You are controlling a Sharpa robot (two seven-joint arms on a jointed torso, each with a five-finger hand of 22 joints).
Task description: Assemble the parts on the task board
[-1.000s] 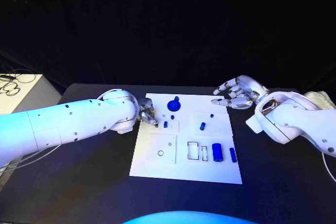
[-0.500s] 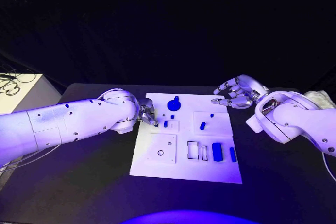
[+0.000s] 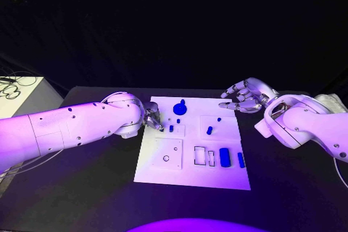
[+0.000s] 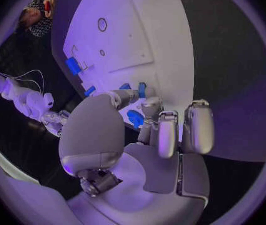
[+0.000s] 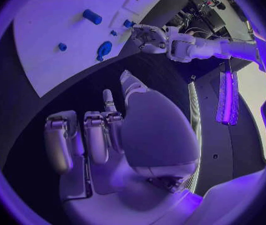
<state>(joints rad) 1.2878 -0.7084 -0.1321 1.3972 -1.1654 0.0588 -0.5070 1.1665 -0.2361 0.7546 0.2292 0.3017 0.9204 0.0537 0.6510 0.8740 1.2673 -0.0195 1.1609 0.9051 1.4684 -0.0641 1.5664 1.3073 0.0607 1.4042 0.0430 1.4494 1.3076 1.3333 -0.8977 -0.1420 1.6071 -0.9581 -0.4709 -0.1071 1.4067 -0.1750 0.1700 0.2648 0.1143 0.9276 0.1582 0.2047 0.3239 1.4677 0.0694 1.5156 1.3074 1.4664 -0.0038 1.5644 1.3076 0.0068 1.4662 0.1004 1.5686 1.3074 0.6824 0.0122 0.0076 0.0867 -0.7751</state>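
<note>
The white task board (image 3: 190, 171) lies in the middle of the black table. A large blue knob (image 3: 180, 109) stands at its far end, two small blue pegs (image 3: 171, 128) near its left edge, another peg (image 3: 209, 130) further right, and two blue cylinders (image 3: 225, 157) lie near the right edge. My left hand (image 3: 153, 117) is at the board's left edge, thumb and finger tips closed around a small blue peg (image 4: 142, 90). My right hand (image 3: 245, 98) hovers off the board's far right corner, fingers (image 5: 83, 140) curled in, holding nothing.
A white box (image 3: 20, 96) with cables on it stands beyond the table's left side. A pale object (image 3: 331, 101) lies at the far right. The board has a round hole (image 3: 166, 158) and rectangular slots (image 3: 199, 155) in its near half.
</note>
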